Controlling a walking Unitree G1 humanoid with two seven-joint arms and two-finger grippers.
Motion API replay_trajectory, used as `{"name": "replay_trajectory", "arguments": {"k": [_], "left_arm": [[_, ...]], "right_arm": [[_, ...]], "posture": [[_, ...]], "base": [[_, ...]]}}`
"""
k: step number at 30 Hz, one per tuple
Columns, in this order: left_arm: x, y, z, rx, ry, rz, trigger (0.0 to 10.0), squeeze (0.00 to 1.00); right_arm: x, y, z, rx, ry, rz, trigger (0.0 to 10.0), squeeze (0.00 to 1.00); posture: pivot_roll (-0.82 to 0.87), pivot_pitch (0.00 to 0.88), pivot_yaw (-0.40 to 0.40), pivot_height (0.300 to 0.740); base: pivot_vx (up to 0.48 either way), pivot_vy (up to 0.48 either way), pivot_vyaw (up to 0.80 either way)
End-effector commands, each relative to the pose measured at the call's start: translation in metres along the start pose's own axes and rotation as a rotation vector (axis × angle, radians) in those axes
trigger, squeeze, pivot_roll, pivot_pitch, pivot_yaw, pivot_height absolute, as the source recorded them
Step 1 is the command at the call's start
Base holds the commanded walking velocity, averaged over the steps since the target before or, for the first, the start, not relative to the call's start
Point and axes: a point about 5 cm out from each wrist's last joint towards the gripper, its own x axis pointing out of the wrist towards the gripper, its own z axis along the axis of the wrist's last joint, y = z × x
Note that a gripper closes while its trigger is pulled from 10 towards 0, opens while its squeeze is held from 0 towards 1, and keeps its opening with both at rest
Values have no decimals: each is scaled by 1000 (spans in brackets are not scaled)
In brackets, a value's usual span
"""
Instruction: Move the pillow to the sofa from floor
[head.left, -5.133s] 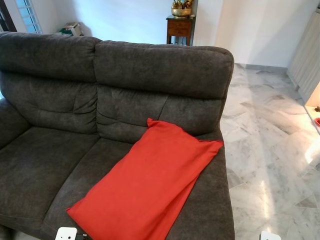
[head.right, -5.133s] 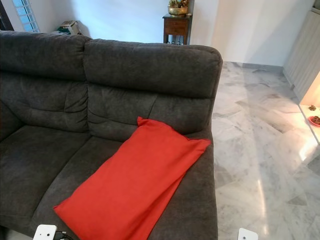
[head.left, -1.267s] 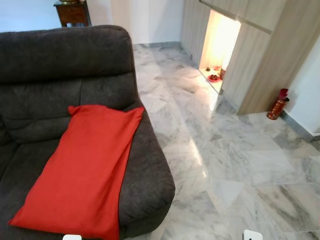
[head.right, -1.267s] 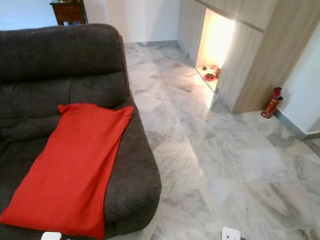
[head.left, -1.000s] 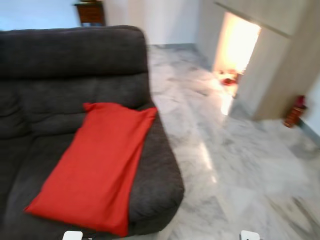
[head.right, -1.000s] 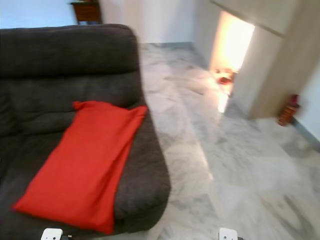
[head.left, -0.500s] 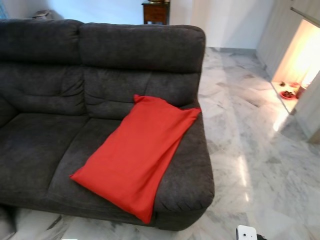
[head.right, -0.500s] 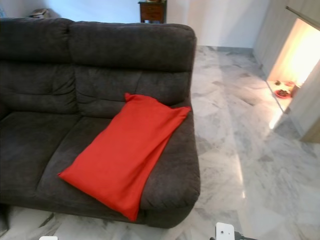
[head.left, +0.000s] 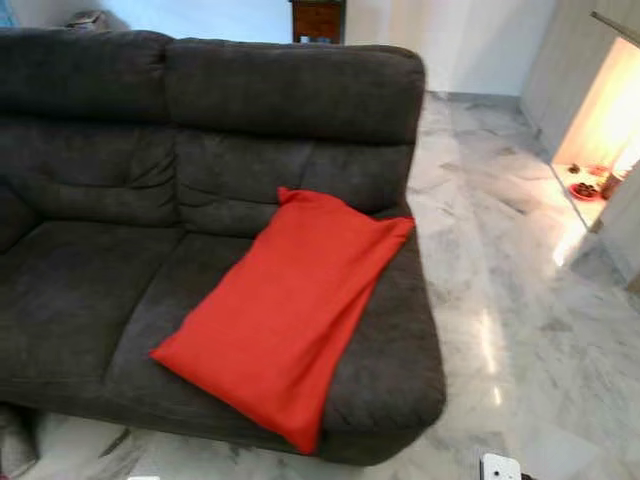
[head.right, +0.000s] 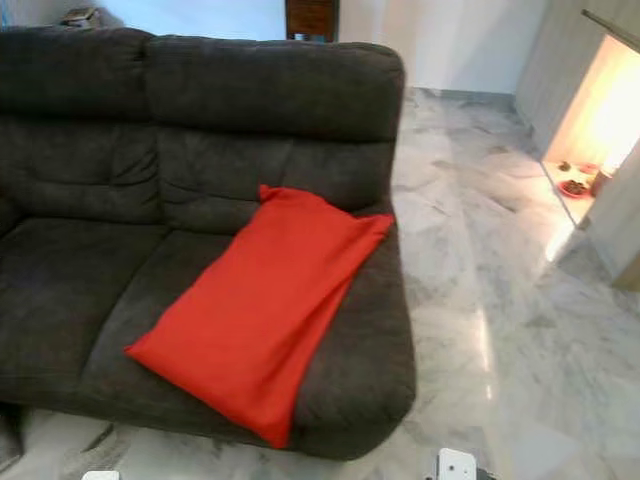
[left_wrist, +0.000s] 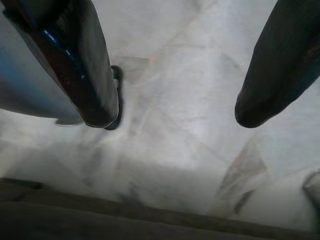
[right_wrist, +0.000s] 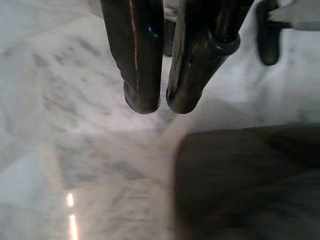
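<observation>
Left eye view: a dark grey sofa (head.left: 90, 150) with two seats takes up most of the frame, marble floor (head.left: 520, 330) to its right.
Pillow: red pillow (head.left: 285, 305) lies flat on the sofa's right seat, set diagonally. One end touches the foot of the backrest, the other end reaches the seat's front edge. Its right side laps onto the right armrest (head.left: 395, 330).
Task state: pillow is on the sofa, no part of it on the floor.
Left gripper: left gripper (left_wrist: 172, 115) hangs over pale marble in the left wrist view. Its two black fingers (left_wrist: 92, 75) stand wide apart with nothing between them. A dark strip of sofa edge runs along one border of that view.
Right gripper: right gripper (right_wrist: 157, 102) points down at the floor in the right wrist view. Fingers (right_wrist: 137, 60) are nearly together, tips just beside each other, gripping nothing. A blurred dark mass, likely the sofa, sits near it.
Background: wooden side table (head.left: 318, 20) behind the sofa's backrest, against a white wall.
Right side: a lit niche (head.left: 605, 130) in a wood-panelled wall, small items on its floor, too small to tell what they are.
Floor: bright reflections near the niche.
</observation>
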Motion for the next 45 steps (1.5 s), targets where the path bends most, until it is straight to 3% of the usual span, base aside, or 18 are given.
{"name": "replay_trajectory", "arguments": {"k": [1,12,18,45], "left_arm": [[-2,2,-8,-15,32,10,10000,0],[-3,3,-10,-18,45,12,10000,0],[-3,4,-10,-19,48,13,10000,0],[-3,9,-9,-12,56,18,10000,0]], "right_arm": [[-2,-2,-6,5,12,-2,10000,0],[-1,0,-2,-68,-12,21,10000,0],[-1,0,-2,6,-13,12,10000,0],[-1,2,-2,13,-16,16,10000,0]], "posture": [[104,87,3,740],[106,87,3,740],[105,87,4,740],[110,63,10,740]], "base": [[0,480,0],[0,480,218],[0,480,400],[0,480,0]]}}
